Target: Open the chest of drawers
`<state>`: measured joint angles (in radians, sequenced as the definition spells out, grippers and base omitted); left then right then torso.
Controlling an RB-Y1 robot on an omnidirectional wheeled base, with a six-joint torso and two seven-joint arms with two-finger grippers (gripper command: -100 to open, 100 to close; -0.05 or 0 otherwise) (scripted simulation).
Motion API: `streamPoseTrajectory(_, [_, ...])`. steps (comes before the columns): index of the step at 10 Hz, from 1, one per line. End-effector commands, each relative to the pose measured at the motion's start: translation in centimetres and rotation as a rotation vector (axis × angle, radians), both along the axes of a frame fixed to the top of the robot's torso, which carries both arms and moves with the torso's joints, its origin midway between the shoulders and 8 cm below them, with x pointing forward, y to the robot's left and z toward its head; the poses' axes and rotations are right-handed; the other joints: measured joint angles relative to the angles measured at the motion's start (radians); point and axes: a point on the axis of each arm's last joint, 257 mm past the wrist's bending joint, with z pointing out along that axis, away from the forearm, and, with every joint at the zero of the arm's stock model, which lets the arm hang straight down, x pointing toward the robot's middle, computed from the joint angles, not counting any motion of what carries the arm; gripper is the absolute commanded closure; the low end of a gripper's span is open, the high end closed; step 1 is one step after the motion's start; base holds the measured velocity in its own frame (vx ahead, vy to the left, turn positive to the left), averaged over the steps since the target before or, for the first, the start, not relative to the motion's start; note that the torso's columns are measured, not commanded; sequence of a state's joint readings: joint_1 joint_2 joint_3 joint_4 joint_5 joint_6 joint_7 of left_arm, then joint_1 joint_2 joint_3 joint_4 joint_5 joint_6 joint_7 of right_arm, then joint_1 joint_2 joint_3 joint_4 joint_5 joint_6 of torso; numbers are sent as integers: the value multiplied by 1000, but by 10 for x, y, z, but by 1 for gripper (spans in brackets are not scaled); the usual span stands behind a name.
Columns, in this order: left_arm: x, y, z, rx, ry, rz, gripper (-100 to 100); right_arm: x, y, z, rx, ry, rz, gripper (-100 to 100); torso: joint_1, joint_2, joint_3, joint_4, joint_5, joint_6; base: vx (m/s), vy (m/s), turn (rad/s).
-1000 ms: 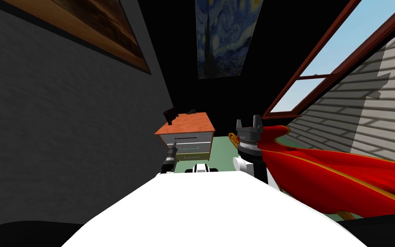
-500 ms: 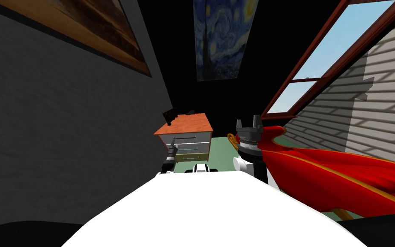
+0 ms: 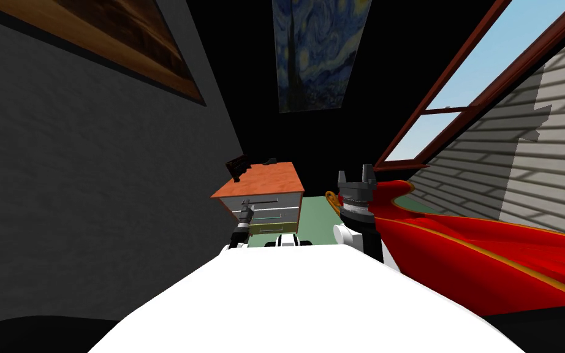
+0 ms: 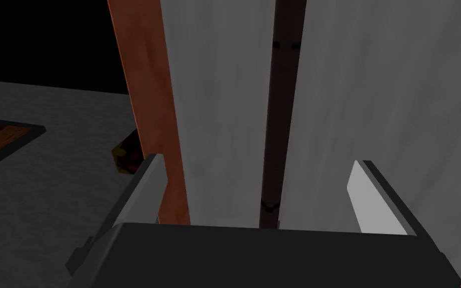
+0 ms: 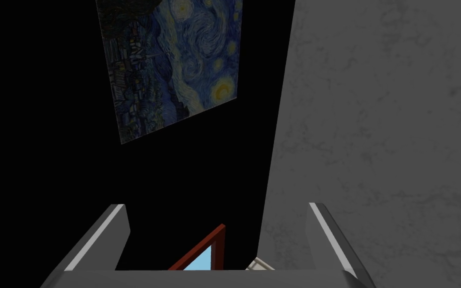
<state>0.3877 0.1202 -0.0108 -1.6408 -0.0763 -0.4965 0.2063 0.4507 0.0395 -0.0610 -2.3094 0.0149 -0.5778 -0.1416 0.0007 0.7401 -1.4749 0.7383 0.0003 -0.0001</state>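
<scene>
Hanging on the rough dark grey wall at far left is one framed brown painting [image 3: 122, 43]. Right of it, against that wall, the chest [image 3: 261, 205] stands on a green floor [image 3: 318, 209], ahead and a little left of centre. It is boxy, with a smooth orange-brown top [image 3: 264, 179] that carries two small dark things [image 3: 238, 165] at its back edge. Three flat fronts are stacked below: two grey, the lowest yellowish. The uppermost bears one thin dark bar.

The left gripper [image 3: 247, 210] is close up at the fronts' left end. In the left wrist view its two thin grey blades are spread wide and grasp nothing. One blade lies beside the top's brown edge [image 4: 147, 100], the other over a smooth grey front [image 4: 389, 90], with the uppermost front's dark bar running between them. Whether a blade touches the chest I cannot tell.

The right gripper [image 3: 355, 174] is raised upright, right of the chest and well apart from it, blades released and empty.

Further right lies one glossy red cloth [image 3: 477, 251] with gold trim, below a window [image 3: 440, 107] with a dark red frame and two panes of blue sky.
</scene>
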Motion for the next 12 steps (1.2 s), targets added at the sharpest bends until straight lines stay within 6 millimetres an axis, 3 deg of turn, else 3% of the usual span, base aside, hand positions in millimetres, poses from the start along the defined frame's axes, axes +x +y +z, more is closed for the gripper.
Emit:
streamPoseTrajectory(1, [-2,-2,-5,-2,3,-1,100,0,0,0,0,0,0,0,0,3,2,1,0,0,-34,2,5])
streamPoseTrajectory(5, [-11,-2,3,1,-2,-8,100,0,0,0,0,0,0,0,-2,2,2,1,-1,0,-154,-3,17])
streamPoseTrajectory(6, [-6,-3,-4,-1,9,-4,-100,0,0,0,0,0,0,0,-1,-7,-3,-1,0,0,86,-30,-28])
streamPoseTrajectory(8, [-2,-4,-10,-3,18,-1,-100,0,0,0,0,0,0,0,-3,-15,-9,-4,-1,0,175,-54,-25])
streamPoseTrajectory(12, [-2,-1,0,-1,13,0,-100,0,0,0,0,0,0,0,0,1,1,1,0,0,87,-14,-11])
